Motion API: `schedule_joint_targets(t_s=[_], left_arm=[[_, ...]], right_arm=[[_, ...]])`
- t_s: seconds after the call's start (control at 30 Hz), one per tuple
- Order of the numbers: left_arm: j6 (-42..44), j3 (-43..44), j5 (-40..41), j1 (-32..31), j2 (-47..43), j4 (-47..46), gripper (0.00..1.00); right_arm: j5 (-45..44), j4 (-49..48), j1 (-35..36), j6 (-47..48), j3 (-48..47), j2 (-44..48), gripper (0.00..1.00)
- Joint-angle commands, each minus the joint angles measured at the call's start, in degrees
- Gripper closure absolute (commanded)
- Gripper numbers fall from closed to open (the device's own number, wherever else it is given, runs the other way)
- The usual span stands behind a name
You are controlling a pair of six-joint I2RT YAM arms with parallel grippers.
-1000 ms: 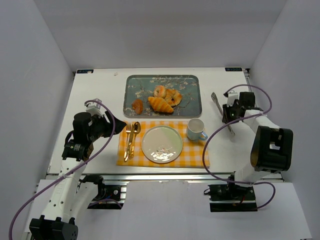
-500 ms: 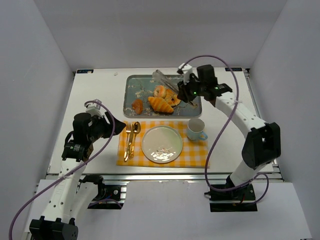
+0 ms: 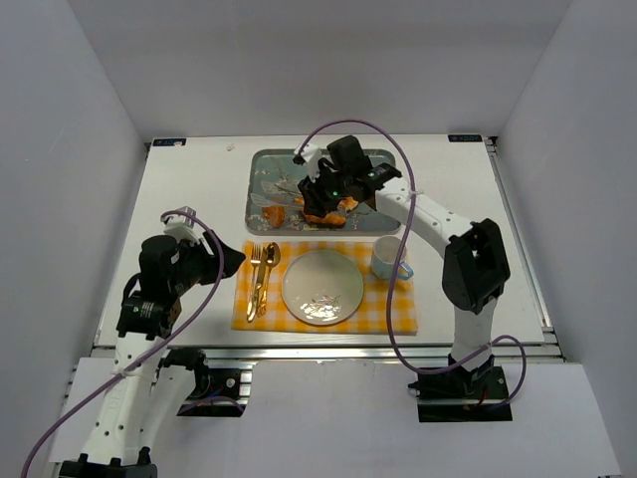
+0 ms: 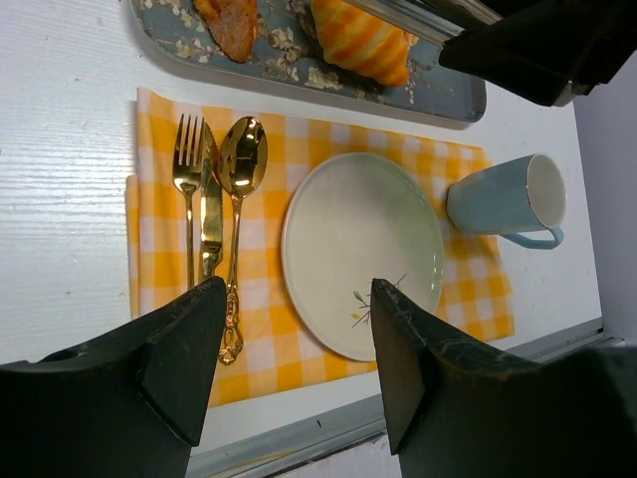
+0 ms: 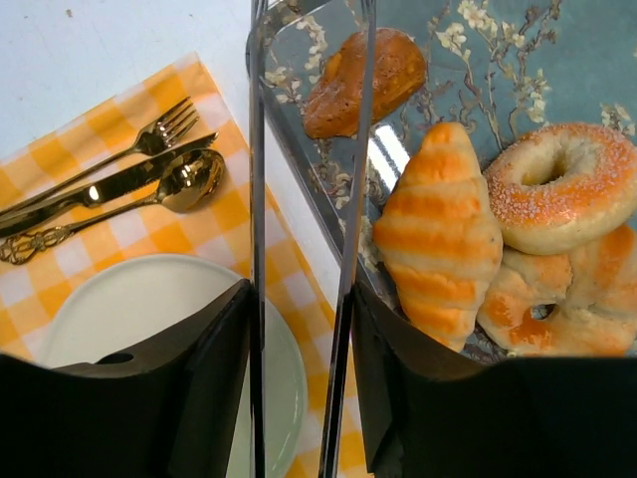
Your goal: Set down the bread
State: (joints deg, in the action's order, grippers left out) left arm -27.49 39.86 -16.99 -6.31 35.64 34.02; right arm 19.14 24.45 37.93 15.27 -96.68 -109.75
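- Reddish-brown bread point(image 3: 274, 212) on the floral tray point(image 3: 261, 169), at its lower left corner in the top view; upper middle of the right wrist view.
- Just right of it on the same tray: golden ridged croissant point(image 5: 438, 234), then sugared rolls point(image 5: 562, 184).
- Right hand point(image 5: 301, 299) clamped on metal tongs point(image 5: 257, 249) above the tray's lower edge; blades apart, the right-hand one crossing in front of the bread, tips out of frame; contact with the bread impossible to tell.
- Below the tray on the worktop point(image 3: 189, 189): yellow checked mat point(image 3: 398, 309) with a pale plate point(image 3: 321, 287), gold cutlery point(image 3: 261, 274) to its left, blue cup point(image 3: 390, 257) to its right.
- Left hand point(image 4: 299, 289) spread wide, holding nothing, left of the mat in the top view.
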Motion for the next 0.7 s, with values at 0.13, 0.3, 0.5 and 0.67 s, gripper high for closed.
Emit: schedule_joint_targets(t_s=[0.13, 0.3, 0.5, 0.67], left_arm=[[0.1, 0.4, 1.7, 0.2, -1.7, 2.8, 0.31], [0.2, 0.7, 2.0, 0.2, -1.5, 3.0, 0.31], [0.4, 0.5, 2.1, 0.2, -1.3, 3.0, 0.3], [0.4, 0.3, 1.9, 0.3, -0.8, 2.2, 0.3]], right_arm=[[-4.9, -1.3, 1.9, -1.3, -3.7, -3.7, 0.47], [-8.8, -2.2, 3.2, -1.9, -4.9, -5.6, 0.45], [-11.0, -2.4, 3.6, -1.7, -4.6, -6.3, 0.42], [-12.5, -2.6, 3.8, -1.6, -3.7, -6.1, 0.42]])
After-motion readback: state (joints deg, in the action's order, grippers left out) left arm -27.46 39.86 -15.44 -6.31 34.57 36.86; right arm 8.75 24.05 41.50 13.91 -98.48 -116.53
